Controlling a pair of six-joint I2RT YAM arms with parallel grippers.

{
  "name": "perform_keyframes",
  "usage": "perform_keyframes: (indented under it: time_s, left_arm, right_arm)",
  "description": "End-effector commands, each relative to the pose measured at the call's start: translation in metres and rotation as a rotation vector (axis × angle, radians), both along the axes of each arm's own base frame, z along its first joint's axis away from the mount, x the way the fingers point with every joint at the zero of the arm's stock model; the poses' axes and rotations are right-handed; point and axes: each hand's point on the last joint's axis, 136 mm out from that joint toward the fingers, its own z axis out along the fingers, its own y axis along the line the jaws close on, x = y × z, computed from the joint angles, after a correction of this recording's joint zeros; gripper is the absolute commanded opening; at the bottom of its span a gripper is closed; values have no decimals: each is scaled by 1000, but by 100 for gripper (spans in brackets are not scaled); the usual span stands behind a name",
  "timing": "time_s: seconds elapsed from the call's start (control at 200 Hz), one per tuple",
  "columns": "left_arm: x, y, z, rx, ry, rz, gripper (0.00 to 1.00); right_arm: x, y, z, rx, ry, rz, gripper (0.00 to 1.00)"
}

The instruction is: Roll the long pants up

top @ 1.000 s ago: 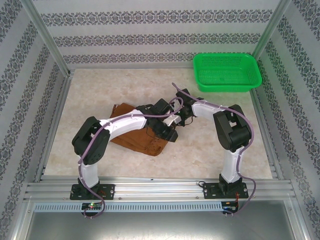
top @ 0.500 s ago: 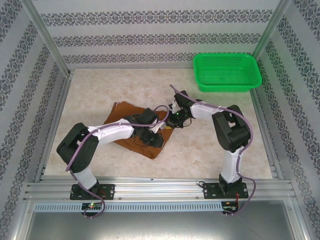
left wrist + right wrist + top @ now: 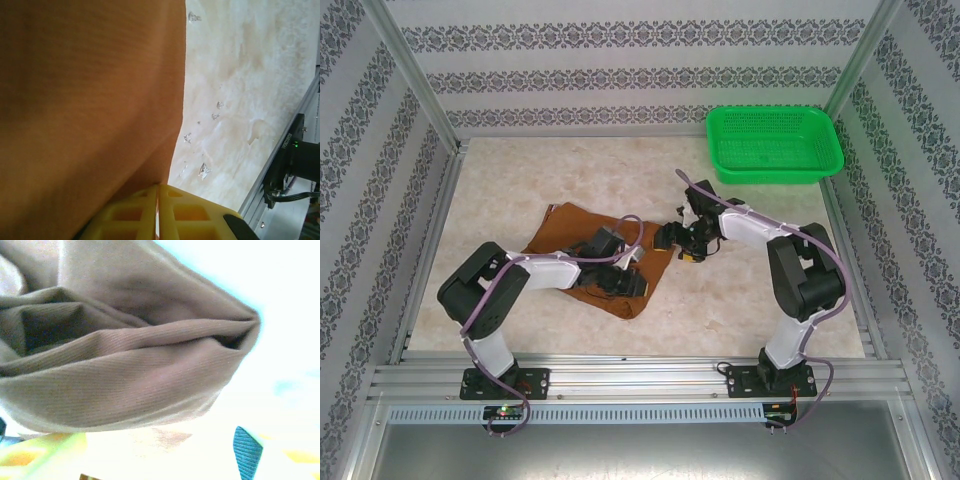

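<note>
- Overhead view: the rust-brown plain cloth long pants (image 3: 582, 250) lie in a folded bundle on the pale marbled bench (image 3: 750, 300). They are left of centre and well apart from the green plastic mesh basket (image 3: 775, 145) at the far right corner.
- Same view: the left end effector (image 3: 625, 283) sits on the near right part of the bundle. The right end effector (image 3: 672, 236) is at its right edge. Finger positions are too small to judge here.
- Left wrist view supplies the detail: yellow fingers (image 3: 130, 220) are pressed together with the cloth edge right at their tips. Whether cloth is caught between them cannot be told. Bare bench lies to the right of the cloth.
- Right wrist view: the fingers are spread wide, a yellow one (image 3: 40, 455) low left and a blue-padded one (image 3: 247, 457) low right. Layered folds of the long pants, washed to grey-brown by glare, lie just ahead of them.
- Room: grey-and-white patterned walls (image 3: 620, 60) stand on three sides. An aluminium frame rail (image 3: 640, 375) carries both arm bases along the near edge.
</note>
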Motion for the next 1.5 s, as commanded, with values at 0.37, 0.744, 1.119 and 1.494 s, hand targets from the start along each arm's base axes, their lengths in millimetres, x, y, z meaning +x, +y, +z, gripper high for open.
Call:
perform_keyframes:
  time_s: [0.37,0.744,1.119,1.494]
  left_arm:
    - [-64,57,-90,261,274,-1,7]
    - [-55,70,-76,191,253,83,5]
    - [-58,68,-76,163,264,66,4]
    - [-61,66,-78,119,279,50,4]
  right_arm:
    - [12,2,-10,-26,-70,6,85]
    - [18,30,14,44,-106,49,98]
    - [35,68,2,73,-86,97,98]
    - [59,109,-26,148,-25,115,36]
